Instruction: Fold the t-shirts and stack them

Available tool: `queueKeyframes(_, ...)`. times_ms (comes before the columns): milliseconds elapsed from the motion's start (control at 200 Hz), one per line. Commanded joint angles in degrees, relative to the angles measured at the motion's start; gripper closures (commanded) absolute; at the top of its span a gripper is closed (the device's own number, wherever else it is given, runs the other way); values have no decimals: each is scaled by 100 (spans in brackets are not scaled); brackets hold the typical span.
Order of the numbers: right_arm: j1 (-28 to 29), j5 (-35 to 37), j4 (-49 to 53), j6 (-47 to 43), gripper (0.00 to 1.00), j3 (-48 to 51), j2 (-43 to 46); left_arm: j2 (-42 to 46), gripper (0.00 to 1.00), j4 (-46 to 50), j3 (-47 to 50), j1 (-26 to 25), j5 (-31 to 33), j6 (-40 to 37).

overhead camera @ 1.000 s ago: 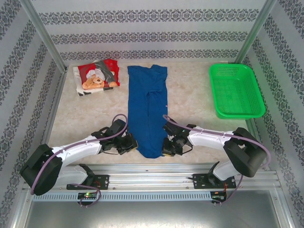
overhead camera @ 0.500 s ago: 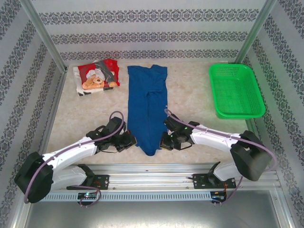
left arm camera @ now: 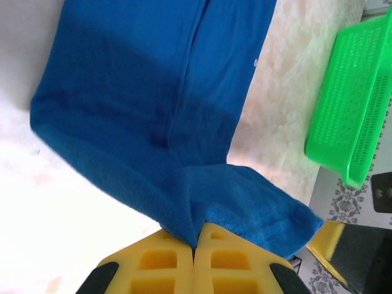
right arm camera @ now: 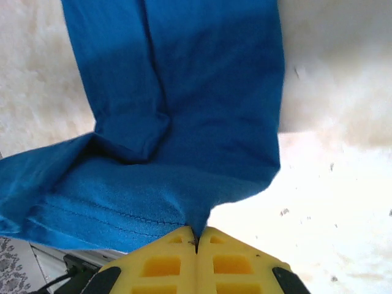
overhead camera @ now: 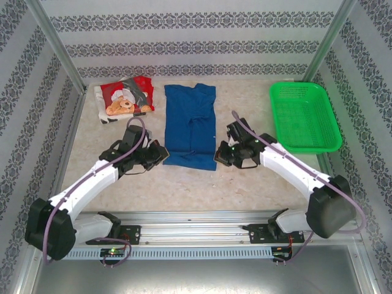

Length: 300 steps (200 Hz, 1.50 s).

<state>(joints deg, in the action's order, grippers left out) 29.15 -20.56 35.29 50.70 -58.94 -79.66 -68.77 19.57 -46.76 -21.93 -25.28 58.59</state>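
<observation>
1. Red t-shirt [overhead camera: 125,99]: lies folded at the far left of the desk [overhead camera: 184,190].
2. Left gripper [overhead camera: 163,154]: jaws clamped on the near left hem corner of the blue t-shirt [overhead camera: 191,119].
3. Blue t-shirt: centre of the desk, collar far, near end doubled back over itself.
4. Right gripper [overhead camera: 218,158]: jaws clamped on the near right hem corner.
5. Green basket [overhead camera: 304,116]: far right, well apart from both shirts.

L claw [left arm camera: 195,248] on blue shirt [left arm camera: 147,92]
</observation>
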Motion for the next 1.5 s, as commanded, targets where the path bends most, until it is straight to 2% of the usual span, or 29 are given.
queueKeyframes(0, -199, -97, 290, -518, 100, -654, -475, -348, 100, 14, -408, 296, -274, -440)
queueKeyframes(185, -537, -194, 461, -880, 100, -1741, -1373, -1091, 100, -94, -1098, 810, -545, -734)
queueKeyframes(450, -868, -269, 718, -1258, 100, -3066, -2617, -2313, 100, -375, -1979, 1149, -800, -952)
queueKeyframes(819, -1076, -111, 1027, -1543, 100, -4099, -3827, -3942, 100, -477, -3067, 1200, -1005, -1235)
queueKeyframes(1189, -1252, -124, 1124, -1666, 100, -4699, -4592, -4707, 100, -533, -3514, 1258, -887, -1274)
queueKeyframes(1259, -1268, -82, 1147, -1662, 100, -4862, -4743, -4840, 93, -546, -3621, 1270, -918, -1264)
queueKeyframes(1334, -1324, -125, 1063, -1535, 89, -5023, -4901, -4947, 72, -694, -3708, 1284, -982, -1191)
queueKeyframes(1364, -1349, -208, 987, -1447, 81, -5102, -4954, -4953, 64, -766, -3744, 1308, -980, -1111)
queueKeyframes(1434, -1448, -510, 750, -1273, 69, -5335, -4994, -4915, 56, -865, -3930, 1392, -975, -900)
queueKeyframes(1494, -1483, -434, 652, -1236, 60, -5605, -4893, -4829, 50, -880, -4239, 1421, -979, -760)
